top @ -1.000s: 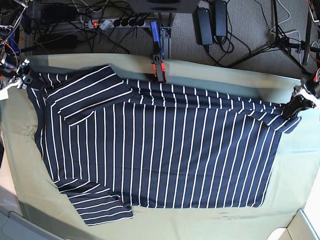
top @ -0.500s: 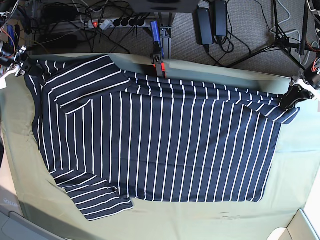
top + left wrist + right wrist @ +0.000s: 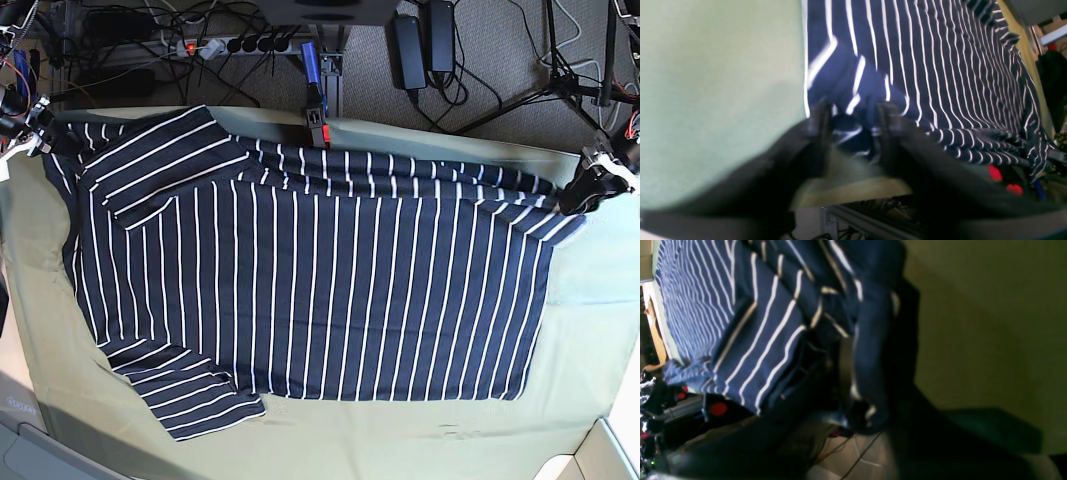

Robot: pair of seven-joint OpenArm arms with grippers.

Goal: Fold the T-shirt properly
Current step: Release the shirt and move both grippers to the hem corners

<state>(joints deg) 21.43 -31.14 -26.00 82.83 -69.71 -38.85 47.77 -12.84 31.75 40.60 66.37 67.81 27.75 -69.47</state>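
Observation:
The T-shirt, dark navy with thin white stripes, lies spread flat on the olive table cloth, collar end to the left of the base view and hem to the right. My left gripper is at the hem's far right corner. In the left wrist view its fingers stand apart, with the shirt corner loose between the tips of the left gripper. My right gripper is at the far left shoulder. In the right wrist view a fold of the T-shirt hangs at the right gripper, where all is dark and blurred.
A blue and red clamp grips the table's far edge, right behind the shirt. Cables and a power strip lie on the floor beyond it. A tripod stands at the far right, and a pale box corner sits at the near right.
Both grippers have drawn the shirt's far edge toward the table's far side, so the cloth lies flatter. The left gripper's jaws have parted at the hem corner.

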